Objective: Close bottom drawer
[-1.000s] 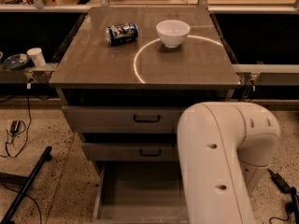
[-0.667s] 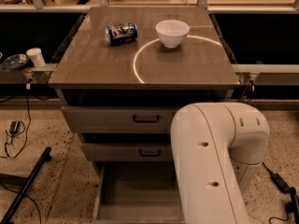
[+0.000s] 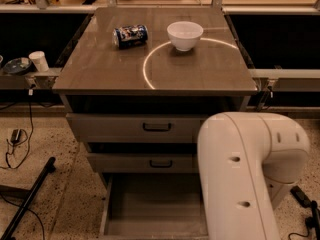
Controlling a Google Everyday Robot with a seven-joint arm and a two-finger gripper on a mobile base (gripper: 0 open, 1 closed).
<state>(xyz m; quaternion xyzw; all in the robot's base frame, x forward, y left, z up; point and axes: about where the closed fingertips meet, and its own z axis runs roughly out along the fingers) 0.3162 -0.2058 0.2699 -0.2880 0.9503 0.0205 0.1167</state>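
Observation:
The bottom drawer (image 3: 145,204) is pulled out at the foot of the cabinet, its empty tray open towards me; its front and handle lie below the picture's lower edge. Above it are the middle drawer front (image 3: 140,162) and the top drawer front (image 3: 135,127), each with a black bar handle. My white arm (image 3: 240,179) fills the lower right and covers the drawer's right part. The gripper is not in view.
On the cabinet top (image 3: 100,69) lie a blue can (image 3: 130,35) on its side and a white bowl (image 3: 185,35). A white cup (image 3: 38,60) stands on a ledge at left. A black stand leg (image 3: 30,196) and cables (image 3: 12,144) lie on the floor at left.
My arm has shifted a little to the right in front of the drawers. The drawers, can and bowl have not moved.

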